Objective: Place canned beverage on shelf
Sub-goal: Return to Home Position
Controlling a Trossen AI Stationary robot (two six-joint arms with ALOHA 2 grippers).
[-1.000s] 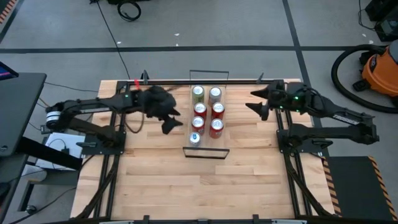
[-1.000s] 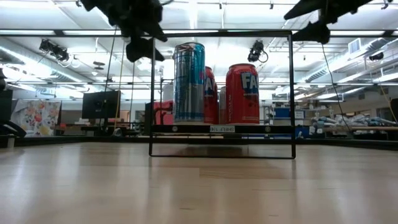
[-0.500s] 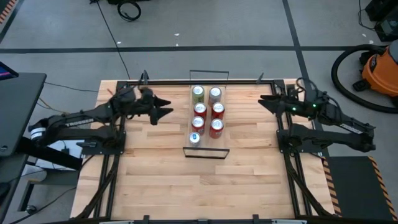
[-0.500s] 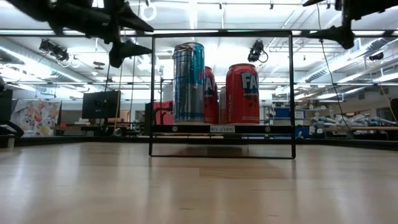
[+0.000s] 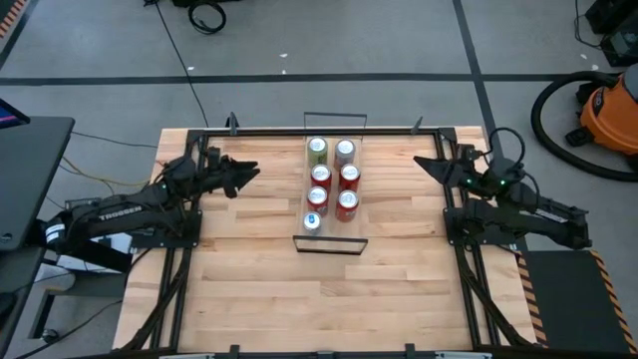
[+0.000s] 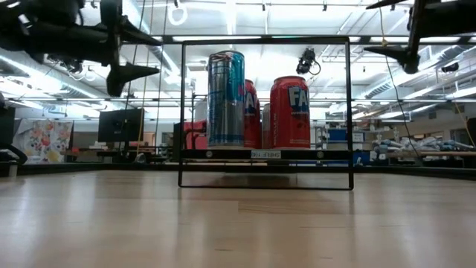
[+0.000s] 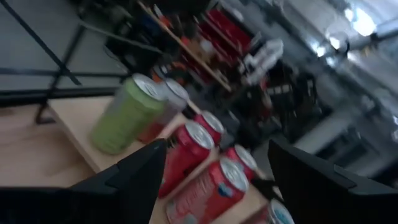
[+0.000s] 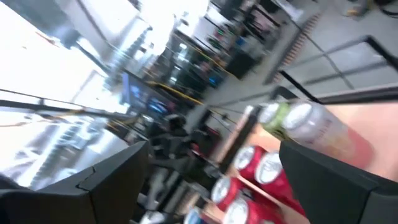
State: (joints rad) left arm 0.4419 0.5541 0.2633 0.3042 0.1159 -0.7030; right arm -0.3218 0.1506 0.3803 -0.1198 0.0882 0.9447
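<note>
The shelf [image 5: 330, 237] is a narrow light-wood board with black wire rails at its near and far ends, at the table's middle. Several cans stand upright on it in two rows: a green can [image 5: 317, 149] and a silver can [image 5: 345, 150] at the far end, red cans [image 5: 348, 176] in the middle, a tall blue can [image 5: 313, 220] at the near end. My left gripper [image 5: 247, 172] is open and empty, in the air left of the shelf. My right gripper [image 5: 426, 164] is open and empty, in the air right of it.
Black frame rails [image 5: 269, 131] run along the table's far edge and down both sides. Bare tabletop [image 5: 319, 299] lies near of the shelf. An orange vacuum [image 5: 608, 110] and cables lie on the floor beyond the table.
My left gripper has drawn back from beside the shelf toward the table's left edge and has turned. My right gripper has drawn back toward the table's right edge. The cans have stayed where they were.
</note>
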